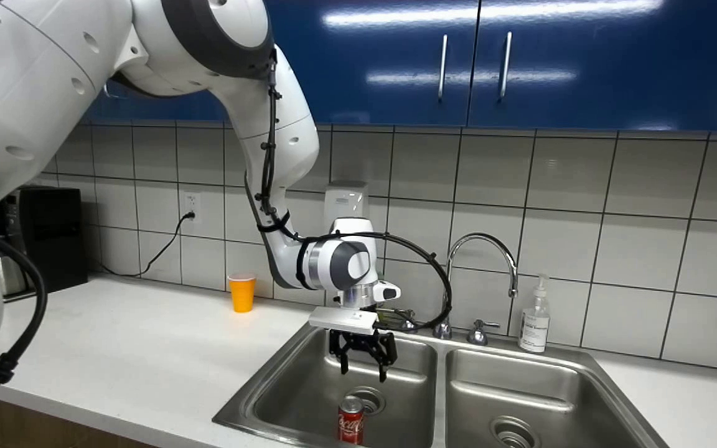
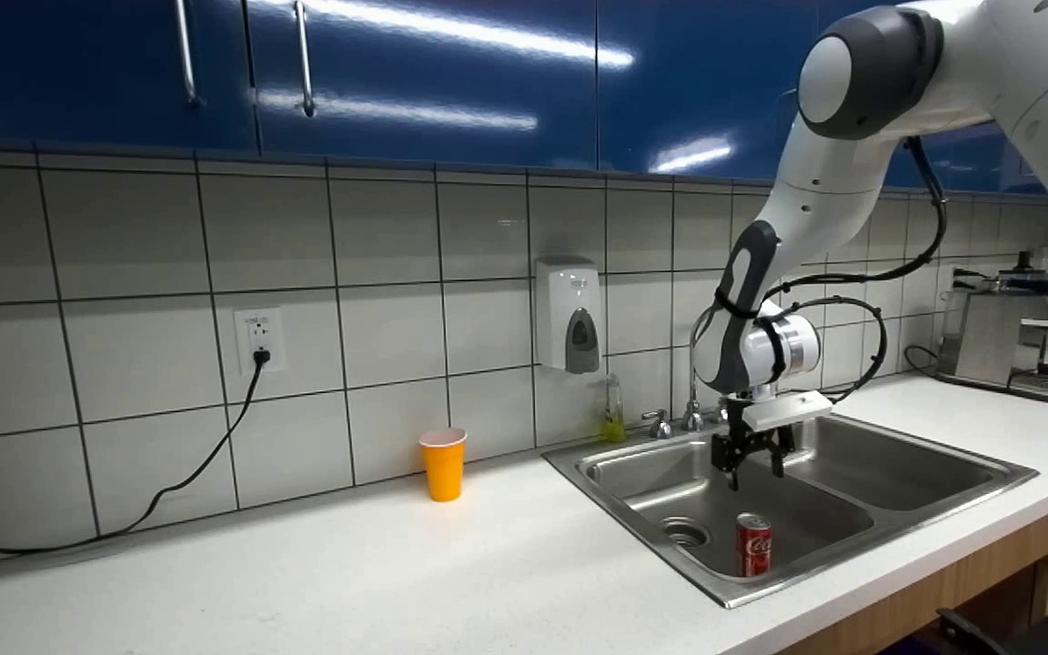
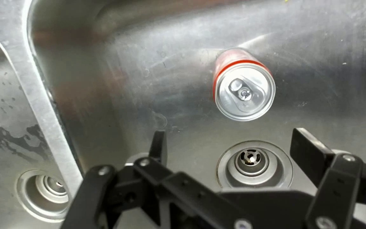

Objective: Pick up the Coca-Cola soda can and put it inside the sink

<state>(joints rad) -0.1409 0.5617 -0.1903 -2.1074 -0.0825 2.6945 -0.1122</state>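
Plainly, one Coca-Cola can (image 1: 351,423) stands upright inside the sink (image 1: 271,368), at the bottom centre of the frame in an exterior view; its red side bears the brand's white script. The wrist view shows the can's top, with one pull tab (image 3: 245,93), right of centre in the upper half. The sink has two basins (image 1: 309,398) and two drains (image 3: 252,159), and the can stands near the drain of its own basin. One gripper (image 1: 363,373) hangs above that basin, its two jaws spread apart, the can below and clear of them. At the sink's back edge rise one curved faucet (image 1: 513,281) and two tap handles (image 1: 478,334). One pump bottle (image 1: 534,323) stands to the right of the faucet with one white label (image 1: 533,331); the print is too small to read. In an exterior view, one bottle of yellow-green liquid (image 2: 614,423) stands right of centre, below and right of one wall dispenser (image 2: 569,314) whose small logo (image 2: 581,282) is illegible. One orange cup (image 2: 443,466) rests on the white counter (image 2: 306,573), left of the sink in both exterior views. Two upright metal handles (image 2: 186,50) show on the blue cabinets (image 2: 105,73), upper left.
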